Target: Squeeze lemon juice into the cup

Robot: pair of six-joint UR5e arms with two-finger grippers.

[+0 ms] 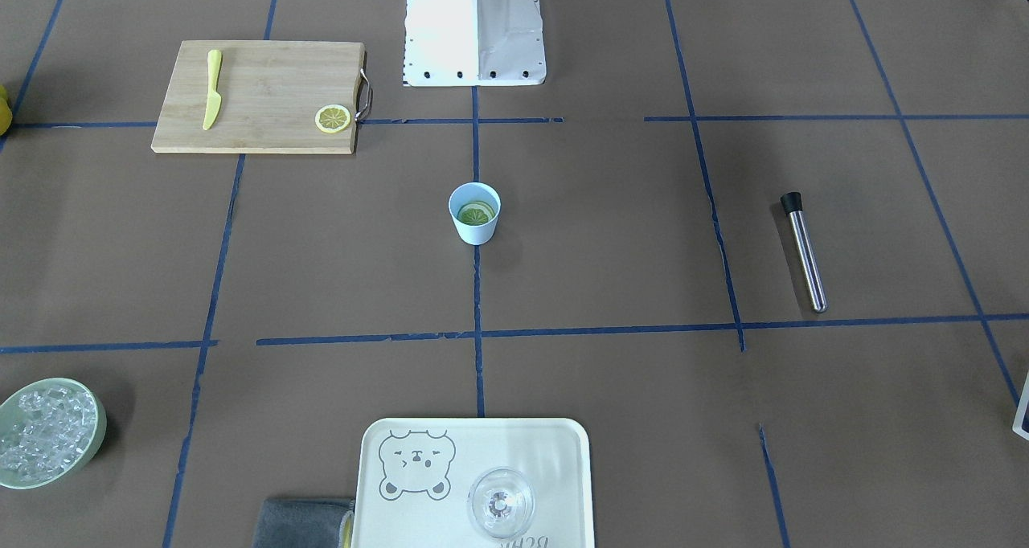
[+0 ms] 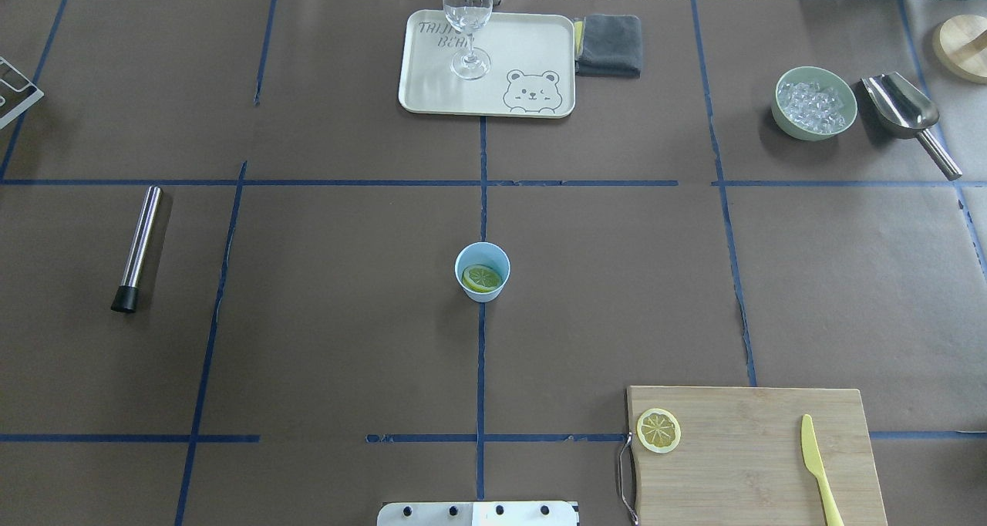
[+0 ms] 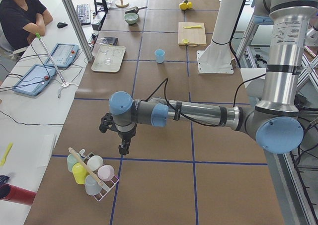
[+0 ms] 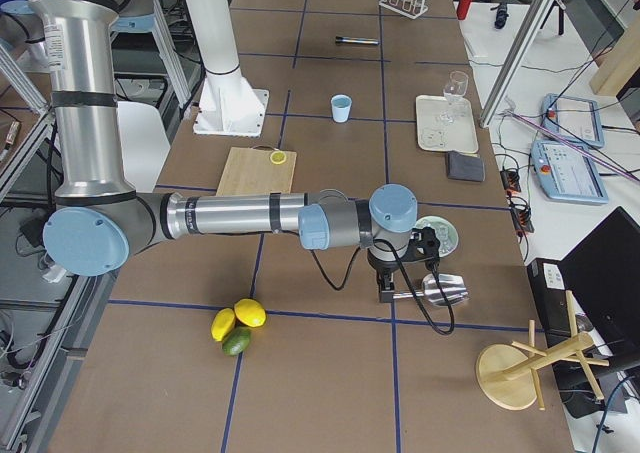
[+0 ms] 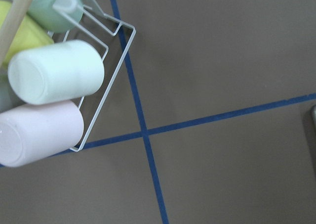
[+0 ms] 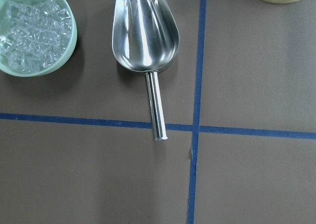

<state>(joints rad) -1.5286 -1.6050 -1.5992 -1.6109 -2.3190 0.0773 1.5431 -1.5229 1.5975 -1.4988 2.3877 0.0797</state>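
The pale blue cup (image 1: 476, 233) stands upright at the table's middle; it also shows in the overhead view (image 2: 483, 297). A lime slice (image 2: 482, 278) lies inside it. A lemon slice (image 2: 658, 430) lies on the wooden cutting board (image 2: 748, 449) next to a yellow knife (image 2: 817, 468). My left gripper (image 3: 123, 148) hangs far from the cup, above a rack of cups (image 5: 49, 80). My right gripper (image 4: 385, 293) hangs at the opposite end of the table, over a steel scoop (image 6: 145, 36). Both grippers show only in side views; I cannot tell whether they are open or shut.
A steel muddler (image 2: 139, 244) lies on my left side. A tray (image 2: 432, 79) with a clear glass (image 2: 468, 17) and a grey cloth (image 2: 609, 44) sit at the far edge. A green bowl of ice (image 2: 814, 69) is far right. Whole citrus fruits (image 4: 240, 318) lie near the right arm.
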